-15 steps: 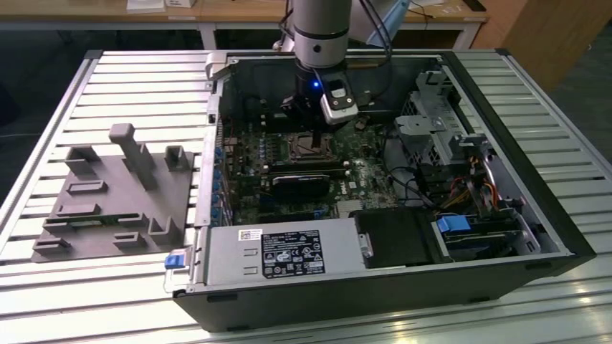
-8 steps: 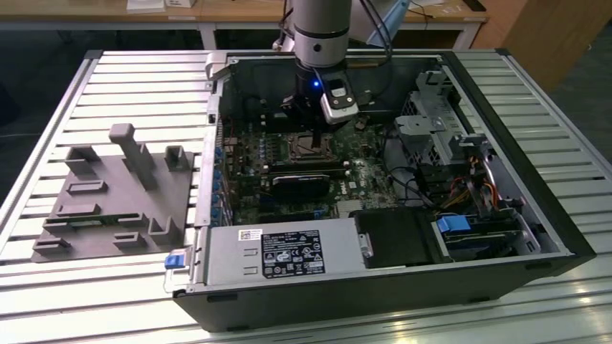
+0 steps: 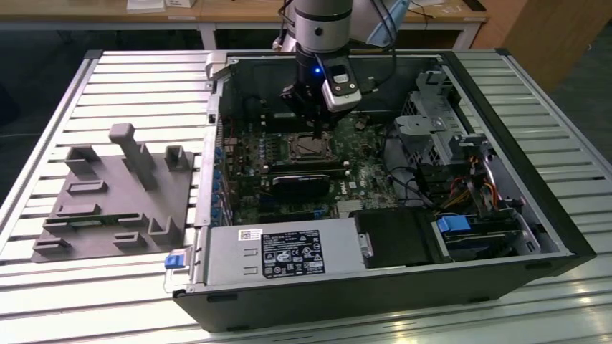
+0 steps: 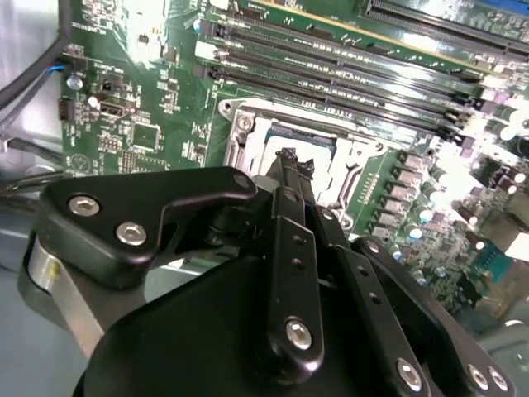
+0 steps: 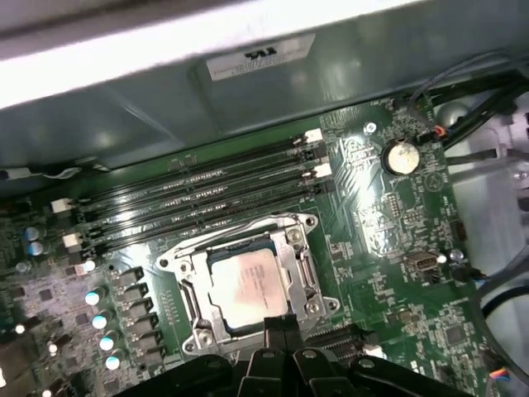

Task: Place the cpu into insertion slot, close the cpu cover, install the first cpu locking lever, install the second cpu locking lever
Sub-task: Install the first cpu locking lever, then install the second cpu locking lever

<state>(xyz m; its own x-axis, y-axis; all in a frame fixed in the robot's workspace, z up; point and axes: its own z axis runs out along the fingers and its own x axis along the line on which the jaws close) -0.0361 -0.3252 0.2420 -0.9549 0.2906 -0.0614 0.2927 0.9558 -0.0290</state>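
Directly beneath the gripper (image 3: 319, 132) — fingers pressed together, empty — the cpu (image 5: 248, 287) sits seated in the insertion slot (image 5: 299, 263), toward 12 o'clock from the fingertips in the first wrist view.

Light falls from above in the exterior view, gleaming off the ribbed metal tabletop (image 3: 535, 107), while the open computer case (image 3: 402, 301) holds a dim, shadowed interior. In the second wrist view glare whitens the memory slots (image 5: 198, 186) and green motherboard (image 5: 388, 240). The case wall (image 5: 165, 50) burns out white, and the near tool (image 4: 289, 165) looks soft.
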